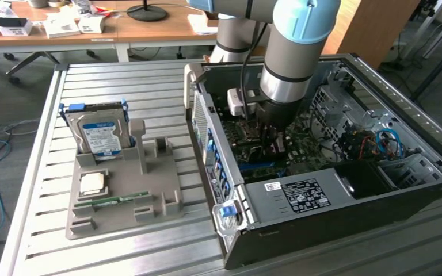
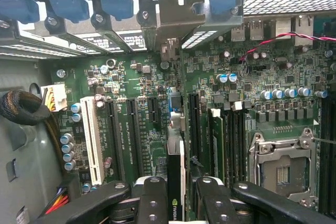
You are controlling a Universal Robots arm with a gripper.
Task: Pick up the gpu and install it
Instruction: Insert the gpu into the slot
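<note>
Deep inside the open computer case (image 1: 321, 230), over the green motherboard (image 2: 142, 77): gripper (image 2: 181, 205) pinching the gpu (image 2: 176, 190) edge-on between two black fingers (image 2: 155, 203), card upright midway between them, above the board's expansion slots (image 2: 132, 129).

In the exterior view the arm (image 1: 290, 57) runs off the top edge and covers the middle of the computer case (image 1: 305, 230), hiding the board beneath it. The hard drive (image 1: 102, 137) label's print is too small to read. In the wrist view the gpu (image 2: 176, 192), clamped edge-on in the end effector (image 2: 181, 182), is cut off by the picture's edge, as are the fingers (image 2: 152, 203). Whether the gpu touches a slot cannot be told.
</note>
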